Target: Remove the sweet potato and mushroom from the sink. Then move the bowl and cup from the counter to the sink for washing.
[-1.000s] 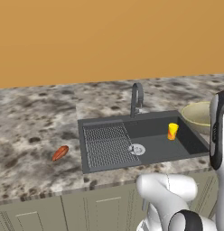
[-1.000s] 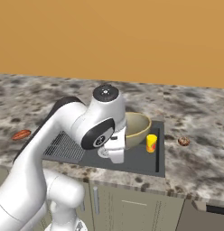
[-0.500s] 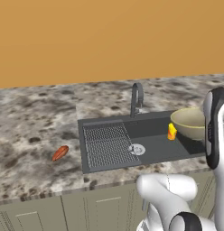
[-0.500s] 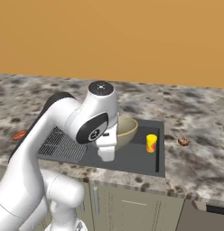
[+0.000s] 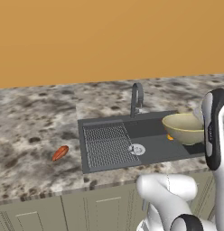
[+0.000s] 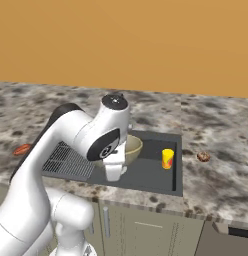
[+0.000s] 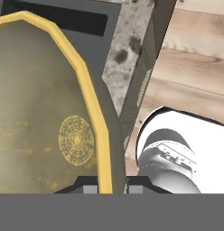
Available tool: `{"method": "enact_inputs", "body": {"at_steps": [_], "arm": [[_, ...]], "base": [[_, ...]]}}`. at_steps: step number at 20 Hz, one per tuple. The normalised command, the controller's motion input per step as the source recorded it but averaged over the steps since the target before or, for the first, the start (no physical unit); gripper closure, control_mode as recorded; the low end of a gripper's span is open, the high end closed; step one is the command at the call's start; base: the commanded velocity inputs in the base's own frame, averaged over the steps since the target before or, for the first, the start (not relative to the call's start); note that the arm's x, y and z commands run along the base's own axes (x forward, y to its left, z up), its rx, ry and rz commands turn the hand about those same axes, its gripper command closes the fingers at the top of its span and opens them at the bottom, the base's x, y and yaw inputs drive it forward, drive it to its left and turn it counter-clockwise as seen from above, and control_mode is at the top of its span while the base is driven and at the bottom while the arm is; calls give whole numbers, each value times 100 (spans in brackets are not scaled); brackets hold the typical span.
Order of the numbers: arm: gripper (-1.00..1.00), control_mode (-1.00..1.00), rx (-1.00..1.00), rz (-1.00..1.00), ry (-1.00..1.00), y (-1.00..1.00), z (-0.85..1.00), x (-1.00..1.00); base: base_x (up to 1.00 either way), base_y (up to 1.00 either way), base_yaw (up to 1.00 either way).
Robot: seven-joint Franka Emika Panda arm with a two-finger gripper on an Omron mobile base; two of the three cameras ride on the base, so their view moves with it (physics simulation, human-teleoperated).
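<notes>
- The elongated orange-red sweet potato (image 5: 60,153) is lying on the speckled stone counter (image 5: 32,131) to the left of the sink, well apart from it; the small brown speckled mushroom (image 6: 202,157) is sitting on the counter just right of the sink.
- The white arm's bulky upper link is standing in front of the left half of the basin in the right base view, blocking part of the bowl.
- The dark grey rectangular sink (image 5: 109,160), with its ribbed drainer grid and grey arched faucet (image 5: 137,97), is holding the small bright yellow cup (image 6: 167,158), standing upright near its right end.
- The wide, shallow tan-gold bowl (image 5: 184,128) is hanging above the right part of the basin, its pale rim pinched between the fingers of the two-finger gripper (image 7: 112,187).
- In the left base view the cup is showing as a mere orange sliver under the bowl, and the bowl's right edge is hidden by the arm.
- The fingertips are barely showing at the bottom of the hand view.
</notes>
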Motion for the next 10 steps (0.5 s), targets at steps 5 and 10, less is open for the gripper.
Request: {"method": "enact_inputs", "body": {"at_steps": [5,10], "arm": [[100,-100,4,5,15,16,-22,13],[100,-100,0,5,12,14,-21,19]], "base": [[0,0,0],[0,0,0]]}}
